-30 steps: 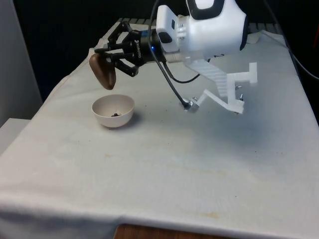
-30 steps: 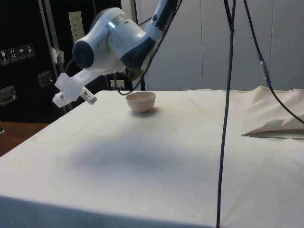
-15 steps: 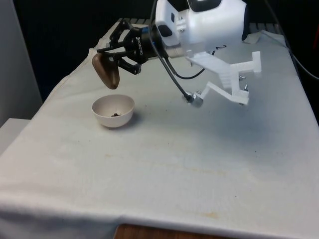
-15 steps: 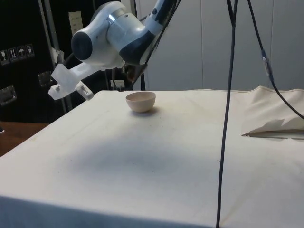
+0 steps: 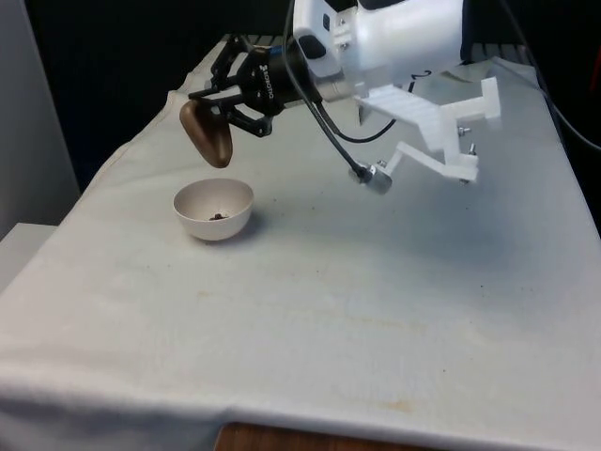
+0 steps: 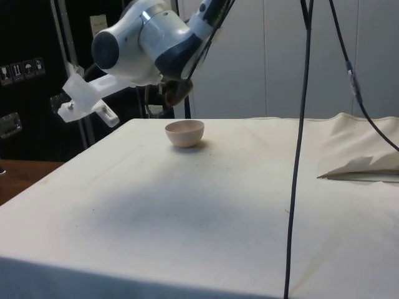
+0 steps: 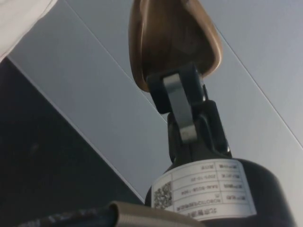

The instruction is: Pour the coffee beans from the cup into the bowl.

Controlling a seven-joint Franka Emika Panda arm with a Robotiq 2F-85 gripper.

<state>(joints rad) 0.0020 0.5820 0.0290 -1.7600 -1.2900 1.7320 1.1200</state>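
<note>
Cup (image 5: 208, 134) in end effector (image 5: 218, 111) still above bowl (image 5: 213, 209)

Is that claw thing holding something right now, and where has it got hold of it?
Yes: the gripper holds a brown cup by its rim, one finger inside, tipped above the white bowl.

Brown cup (image 5: 207, 133) in jaws still above bowl (image 5: 214, 209), shifted slightly toward front view's right.

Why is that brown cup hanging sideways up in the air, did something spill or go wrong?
Nothing looks spilled. The black two-finger end effector holds the brown cup tilted above the round white bowl, which sits upright on the white cloth with a few dark coffee beans inside. The tilt fits pouring.
</note>
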